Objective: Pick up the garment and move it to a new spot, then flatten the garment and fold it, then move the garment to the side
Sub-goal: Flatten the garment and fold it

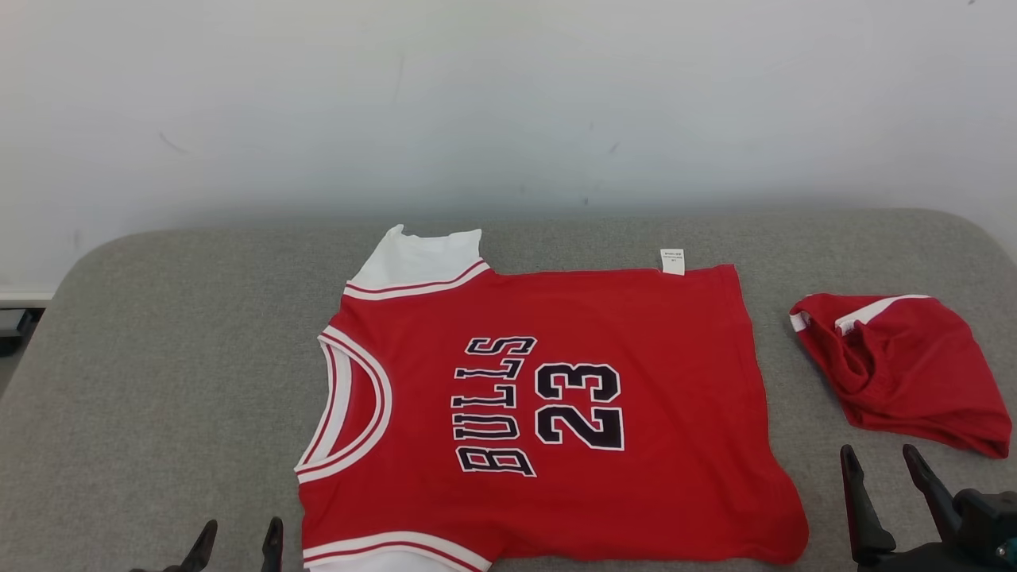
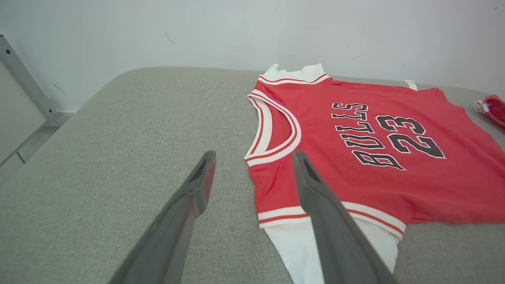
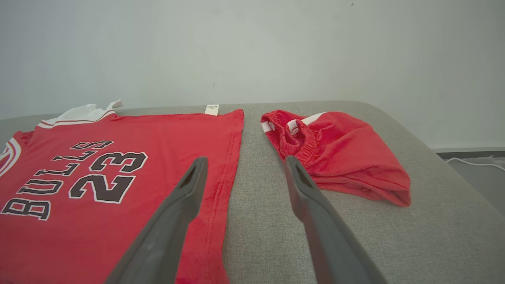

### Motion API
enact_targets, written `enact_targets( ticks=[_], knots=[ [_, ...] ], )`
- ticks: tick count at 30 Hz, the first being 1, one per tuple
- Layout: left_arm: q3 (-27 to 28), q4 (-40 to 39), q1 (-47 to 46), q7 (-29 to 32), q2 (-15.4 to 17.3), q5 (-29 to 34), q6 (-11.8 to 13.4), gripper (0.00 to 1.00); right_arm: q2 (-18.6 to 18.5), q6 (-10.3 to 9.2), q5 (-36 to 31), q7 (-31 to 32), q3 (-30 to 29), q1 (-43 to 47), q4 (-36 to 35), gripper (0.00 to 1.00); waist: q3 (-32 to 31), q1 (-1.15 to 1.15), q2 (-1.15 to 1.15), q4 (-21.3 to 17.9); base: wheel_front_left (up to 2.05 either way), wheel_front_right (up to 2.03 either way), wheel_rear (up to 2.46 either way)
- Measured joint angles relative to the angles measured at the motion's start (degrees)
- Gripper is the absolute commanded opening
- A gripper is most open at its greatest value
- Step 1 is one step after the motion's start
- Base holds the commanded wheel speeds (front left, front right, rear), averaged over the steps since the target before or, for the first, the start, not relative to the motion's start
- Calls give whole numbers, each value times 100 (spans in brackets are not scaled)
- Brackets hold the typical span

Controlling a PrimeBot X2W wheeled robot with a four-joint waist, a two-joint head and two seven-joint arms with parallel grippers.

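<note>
A red jersey [image 1: 675,373] with "BULLS 23" printed on it lies flat in the middle of the grey padded surface [image 1: 159,357]. Its neckline points left and its white sleeves sit at the near and far left corners. My left gripper [image 1: 238,544] is open at the bottom edge, just left of the jersey's near sleeve. In the left wrist view the left gripper [image 2: 254,156] hovers over the padding just left of the jersey [image 2: 453,185]. My right gripper [image 1: 879,454] is open at the lower right. In the right wrist view the right gripper [image 3: 244,161] stands above the padding right of the hem of the jersey [image 3: 177,130].
A crumpled pair of red shorts [image 1: 914,365] with white trim lies right of the jersey, just beyond my right gripper. The same shorts [image 3: 347,157] lie a narrow grey gap from the jersey's hem. A pale wall stands behind the surface. Bare padding stretches to the left.
</note>
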Motion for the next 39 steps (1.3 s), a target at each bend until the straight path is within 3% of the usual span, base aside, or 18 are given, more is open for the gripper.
enact_targets(
  ticks=[39],
  knots=[
    [98,-170,88,248,-86,192,101,100,11,0,-58,64,-8,-1,34,100,28,0,0,2,0,0,0]
  ],
)
